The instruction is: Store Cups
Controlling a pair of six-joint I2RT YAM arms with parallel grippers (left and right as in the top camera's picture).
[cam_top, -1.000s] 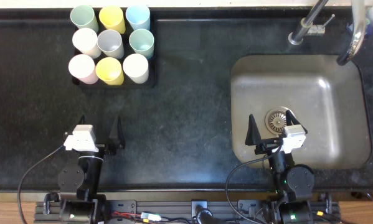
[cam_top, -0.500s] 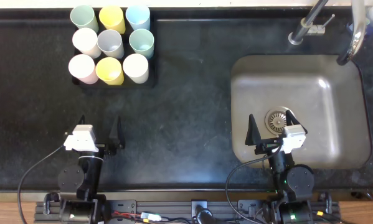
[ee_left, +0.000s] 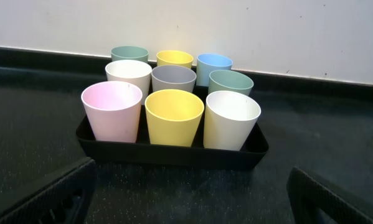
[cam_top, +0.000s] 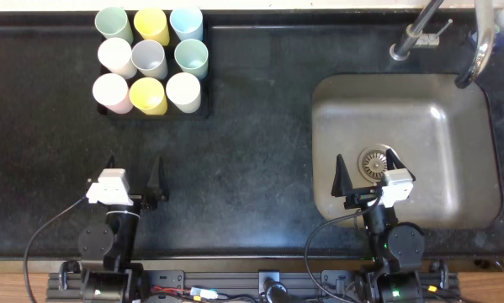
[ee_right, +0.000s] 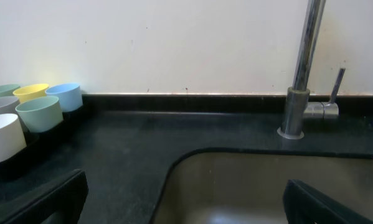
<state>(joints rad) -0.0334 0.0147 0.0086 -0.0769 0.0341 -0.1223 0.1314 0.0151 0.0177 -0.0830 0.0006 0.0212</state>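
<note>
You are looking at 9 cups (cam_top: 149, 59) standing upright, mouths up and empty, packed closely in 3 rows of 3 inside a shallow black tray (ee_left: 174, 155). The tray is sitting at the far left of the table (cam_top: 252, 126), near the back wall. Nearest the arms, a pink cup (ee_left: 111, 112), front yellow cup (ee_left: 174, 117) and front white cup (ee_left: 231, 119) are lining up. Behind them a middle white cup (ee_left: 128, 74), grey cup (ee_left: 173, 81) and middle green cup (ee_left: 230, 84) are standing. At the back, a back green cup (ee_left: 129, 55), back yellow cup (ee_left: 174, 59) and blue cup (ee_left: 213, 64) are standing.
</note>
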